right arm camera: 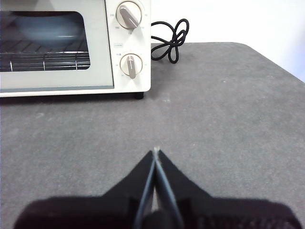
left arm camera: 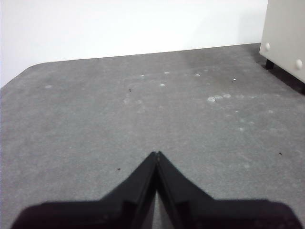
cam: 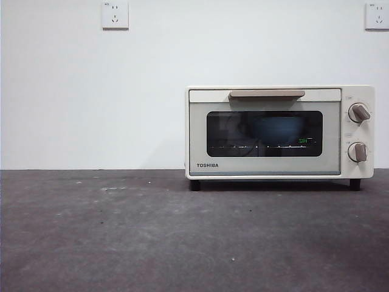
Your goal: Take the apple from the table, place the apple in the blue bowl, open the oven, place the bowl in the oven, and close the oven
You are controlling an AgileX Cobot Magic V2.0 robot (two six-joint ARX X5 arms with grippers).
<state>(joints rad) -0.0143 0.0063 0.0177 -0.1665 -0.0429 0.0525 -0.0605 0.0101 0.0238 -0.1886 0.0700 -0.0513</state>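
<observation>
On the dark grey matte table [cam: 121, 237], the cream-white boxy TOSHIBA oven [cam: 279, 132] stands door-closed, the round blue bowl [cam: 278, 129] visible behind its glass. Left gripper [left arm camera: 156, 153] and right gripper [right arm camera: 156, 151] hover with jaws pressed together, empty.

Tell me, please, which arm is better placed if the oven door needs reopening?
Right, probably. The right gripper faces the cream-white boxy oven's glass front; the left gripper sees only its side corner. Both are shut and empty.
</observation>
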